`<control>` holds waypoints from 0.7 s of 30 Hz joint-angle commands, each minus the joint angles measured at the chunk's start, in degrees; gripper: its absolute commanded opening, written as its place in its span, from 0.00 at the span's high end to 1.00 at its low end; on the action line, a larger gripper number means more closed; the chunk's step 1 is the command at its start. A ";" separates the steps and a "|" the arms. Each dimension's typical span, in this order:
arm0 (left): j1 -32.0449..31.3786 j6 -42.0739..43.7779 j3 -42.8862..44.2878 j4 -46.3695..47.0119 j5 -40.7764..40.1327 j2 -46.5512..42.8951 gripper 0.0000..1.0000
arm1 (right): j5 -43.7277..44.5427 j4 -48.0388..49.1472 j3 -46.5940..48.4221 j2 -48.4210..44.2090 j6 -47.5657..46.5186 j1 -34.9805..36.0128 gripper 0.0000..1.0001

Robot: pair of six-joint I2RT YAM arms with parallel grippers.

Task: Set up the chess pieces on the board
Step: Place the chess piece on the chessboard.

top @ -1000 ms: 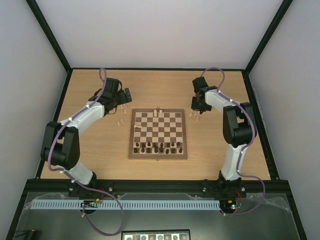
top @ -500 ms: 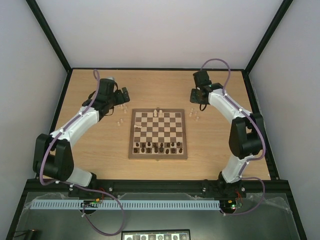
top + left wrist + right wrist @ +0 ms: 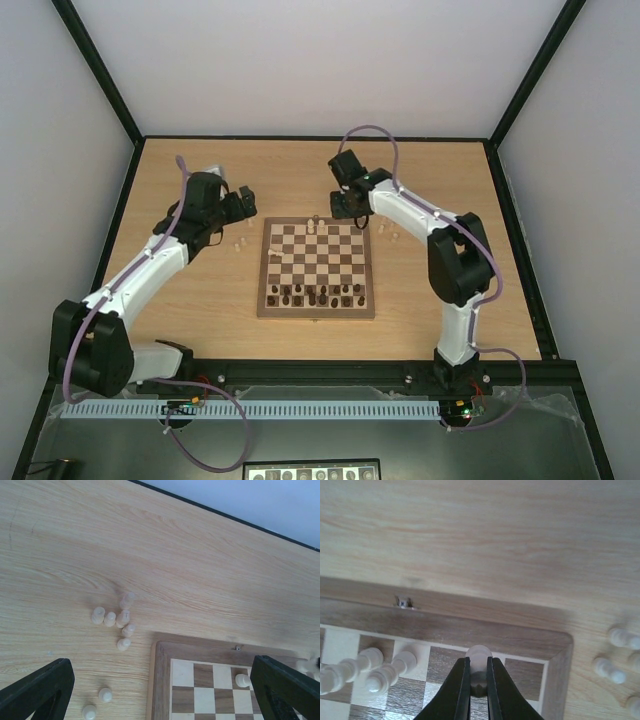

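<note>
Two arms work over one counter. The board sits at its centre, with dark men lining its near edge and few pale ones on the far row. The right pincer has swung in from the board's right side and now hangs over the far row near the corner. It is clamped on one pale piece, not yet set down. The left pincer, jaws wide apart and empty, hovers by the loose cluster left of the board. Judgement: placement imminent; most pale pieces are off the board.
</note>
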 commanded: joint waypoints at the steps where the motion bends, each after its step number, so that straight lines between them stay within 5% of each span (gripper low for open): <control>1: -0.18 0.11 -0.41 -0.94 -0.01 -2.13 0.01 | 1.18 -5.01 1.00 2.77 0.36 1.55 0.98; 21: -0.18 0.39 -0.78 -0.52 -0.46 -1.68 0.01 | 1.56 -4.36 -3.21 2.95 0.45 2.09 0.98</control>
